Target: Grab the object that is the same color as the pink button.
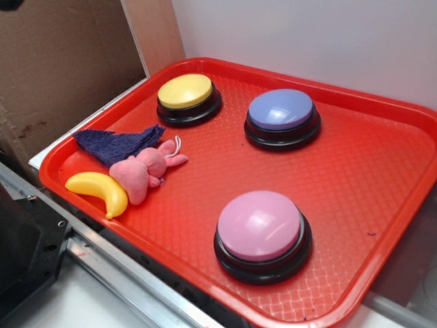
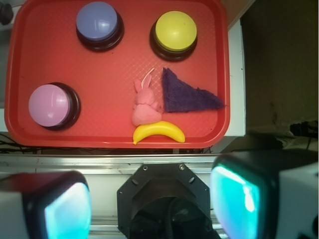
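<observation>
Bunny (image 2: 145,106) lying between banana (image 2: 158,132) and blue cloth (image 2: 186,93), pink button (image 2: 49,105) far off, my gripper (image 2: 152,199) fingers spread wide, holding nothing.

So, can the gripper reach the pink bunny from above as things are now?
Probably yes. The gripper hangs open high above the tray, and nothing covers the pink bunny. But the banana touches it and the blue cloth lies close, so the fingers have little room.

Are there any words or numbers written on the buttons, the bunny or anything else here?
None can be read in either view. The pink button, yellow button and lavender-blue button have plain domes. The pink bunny, banana, blue cloth and red tray carry no label or sign.
</observation>
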